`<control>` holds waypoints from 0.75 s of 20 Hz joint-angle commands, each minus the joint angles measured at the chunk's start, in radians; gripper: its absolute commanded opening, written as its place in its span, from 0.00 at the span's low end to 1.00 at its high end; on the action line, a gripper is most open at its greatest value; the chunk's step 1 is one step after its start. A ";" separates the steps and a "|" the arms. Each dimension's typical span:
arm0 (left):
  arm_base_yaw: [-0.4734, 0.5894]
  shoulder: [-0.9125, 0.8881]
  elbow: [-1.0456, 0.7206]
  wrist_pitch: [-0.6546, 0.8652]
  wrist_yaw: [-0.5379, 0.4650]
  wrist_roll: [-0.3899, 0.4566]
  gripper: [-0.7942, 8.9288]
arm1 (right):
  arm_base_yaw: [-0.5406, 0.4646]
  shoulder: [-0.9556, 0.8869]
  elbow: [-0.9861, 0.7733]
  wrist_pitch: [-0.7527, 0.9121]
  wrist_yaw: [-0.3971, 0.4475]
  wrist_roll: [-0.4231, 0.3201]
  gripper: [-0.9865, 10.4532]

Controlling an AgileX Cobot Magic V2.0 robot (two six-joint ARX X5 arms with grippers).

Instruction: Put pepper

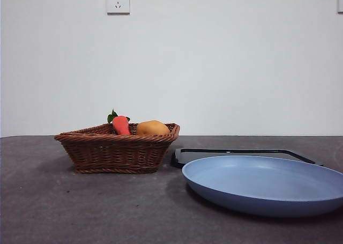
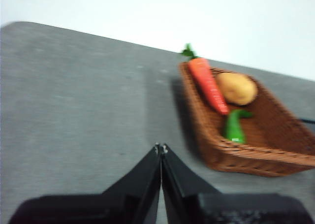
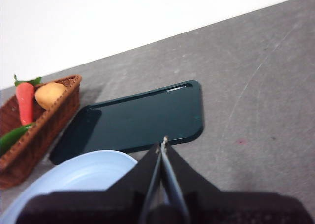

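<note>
Green pepper (image 2: 234,128) lies in the wicker basket (image 2: 256,157), well apart from both tools; left tool (image 2: 161,147) and right tool (image 3: 164,143) are closed, holding nothing

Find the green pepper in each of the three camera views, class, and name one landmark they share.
Front view: not visible, hidden by the basket wall.
Left wrist view: pepper in the basket, beside the carrot's tip.
Right wrist view: pepper in the basket.
Shared landmark: the basket.

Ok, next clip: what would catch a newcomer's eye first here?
Probably the big blue plate nearest the front camera, with a dark tray behind it. Then the wicker basket beside them, holding a carrot, a potato and the green pepper. Both pincers, left and right, are shut, holding nothing.
</note>
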 commanded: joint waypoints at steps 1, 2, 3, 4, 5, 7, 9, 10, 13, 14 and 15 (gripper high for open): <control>0.002 -0.002 0.012 0.012 0.036 -0.072 0.09 | 0.001 -0.002 0.030 0.017 -0.019 0.075 0.09; 0.002 -0.002 0.023 0.008 0.047 -0.090 0.09 | 0.001 0.000 0.044 0.024 -0.018 0.076 0.09; 0.002 0.000 0.036 0.005 0.062 -0.100 0.09 | 0.001 0.004 0.059 0.032 -0.019 0.077 0.09; 0.002 0.004 0.050 -0.001 0.076 -0.109 0.09 | 0.001 0.010 0.074 0.034 -0.019 0.080 0.09; 0.002 0.008 0.067 -0.009 0.083 -0.118 0.09 | 0.001 0.018 0.097 0.034 -0.019 0.089 0.09; 0.002 0.024 0.104 -0.025 0.085 -0.120 0.09 | 0.001 0.043 0.142 0.033 -0.019 0.094 0.09; 0.002 0.049 0.150 -0.045 0.093 -0.119 0.09 | 0.002 0.084 0.198 0.022 -0.020 0.094 0.09; 0.003 0.064 0.171 -0.050 0.105 -0.115 0.09 | 0.002 0.103 0.224 0.011 -0.021 0.094 0.09; 0.002 0.131 0.248 -0.084 0.151 -0.097 0.09 | 0.002 0.183 0.323 -0.057 -0.053 0.085 0.09; 0.002 0.157 0.274 -0.096 0.175 -0.078 0.09 | 0.002 0.212 0.359 -0.087 -0.072 0.077 0.09; 0.002 0.186 0.302 -0.114 0.195 -0.057 0.09 | 0.002 0.245 0.397 -0.122 -0.089 0.062 0.09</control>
